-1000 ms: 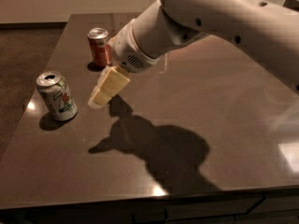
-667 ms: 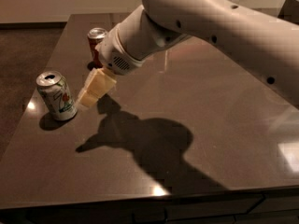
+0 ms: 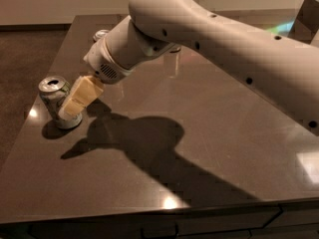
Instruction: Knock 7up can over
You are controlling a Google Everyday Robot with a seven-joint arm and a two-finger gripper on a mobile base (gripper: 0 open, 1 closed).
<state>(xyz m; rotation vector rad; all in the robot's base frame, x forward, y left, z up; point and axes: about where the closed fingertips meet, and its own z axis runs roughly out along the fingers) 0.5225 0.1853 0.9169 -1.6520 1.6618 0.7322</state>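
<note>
The 7up can (image 3: 55, 97) stands upright near the left edge of the dark table, silver top showing, white body with green marks. My gripper (image 3: 75, 103) hangs from the big white arm that reaches in from the upper right. Its cream-coloured fingers (image 3: 82, 92) point down and left and pass in front of the can's right side, covering part of it.
A second can (image 3: 100, 34) at the back of the table (image 3: 199, 148) is mostly hidden behind my arm; only its silver top shows. The table's left edge is close to the 7up can. The arm's shadow falls across the table's middle.
My arm has swung to the left and toward the 7up can; the gripper has gone from beside the can to in front of its right side. The can still stands upright.
</note>
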